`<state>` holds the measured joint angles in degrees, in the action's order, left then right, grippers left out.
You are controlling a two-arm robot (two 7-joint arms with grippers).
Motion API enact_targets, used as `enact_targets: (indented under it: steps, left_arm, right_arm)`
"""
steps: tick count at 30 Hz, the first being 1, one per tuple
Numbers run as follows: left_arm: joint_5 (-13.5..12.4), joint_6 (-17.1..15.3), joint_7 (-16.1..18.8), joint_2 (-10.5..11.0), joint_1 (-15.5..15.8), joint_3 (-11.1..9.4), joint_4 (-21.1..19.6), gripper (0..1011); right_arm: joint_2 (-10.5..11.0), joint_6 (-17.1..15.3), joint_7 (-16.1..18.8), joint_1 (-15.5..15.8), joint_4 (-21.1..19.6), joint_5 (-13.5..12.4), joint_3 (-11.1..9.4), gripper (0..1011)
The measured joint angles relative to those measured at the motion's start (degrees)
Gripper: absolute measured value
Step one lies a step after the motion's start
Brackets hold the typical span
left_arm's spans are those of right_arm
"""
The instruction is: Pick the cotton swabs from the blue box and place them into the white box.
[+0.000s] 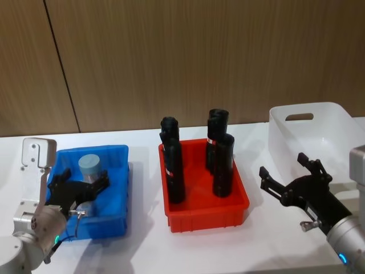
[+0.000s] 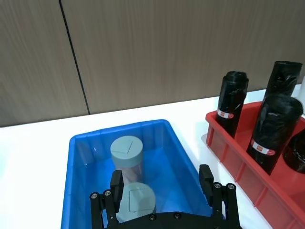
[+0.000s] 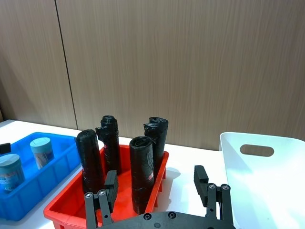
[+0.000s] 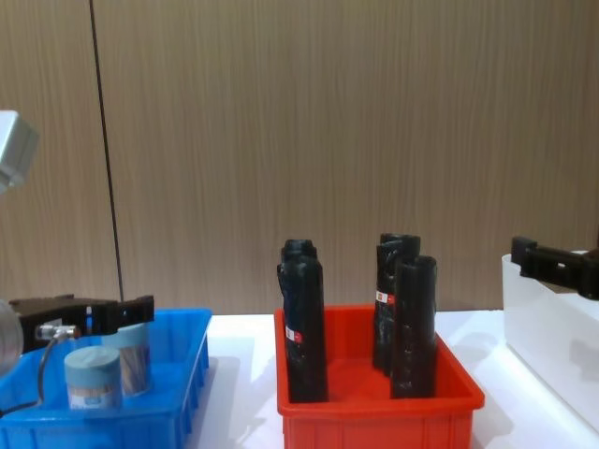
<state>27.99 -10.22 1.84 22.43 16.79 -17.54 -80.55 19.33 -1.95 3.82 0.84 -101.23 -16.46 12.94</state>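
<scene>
Two small clear cotton swab jars with pale blue-grey round lids are seen standing upright, close together, in the shallow bright blue plastic box, which is placed just to the left of the red plastic bin. The left gripper is held over this box with its jaws apart, and nothing is gripped. The jar farther from the red bin's back edge lies below the jaws, nearer to one finger than to the other.

The translucent white plastic box is found on the right of the red bin, and the right gripper waits between them with its jaws spread and nothing in them.

Several risks can be judged from here. If the descent is not centred, a finger may be landed on the lid, or the jar may be tipped. The neighbouring jar may be knocked, since little room is left. The smooth round wall may slip if it is gripped too high. The tall black cylinders in the red bin (they rise well above its rim) may be struck if the jar is carried across too low
</scene>
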Motion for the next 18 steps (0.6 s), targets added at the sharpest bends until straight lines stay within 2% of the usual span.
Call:
enact_targets:
  steps: [18]
  left_arm:
    - [1.9,-1.5,-1.8,-0.7,2.2,1.2,6.2,1004]
  right_arm:
    - [0.0,0.0,0.0,0.0,0.0,0.0,0.0,1002]
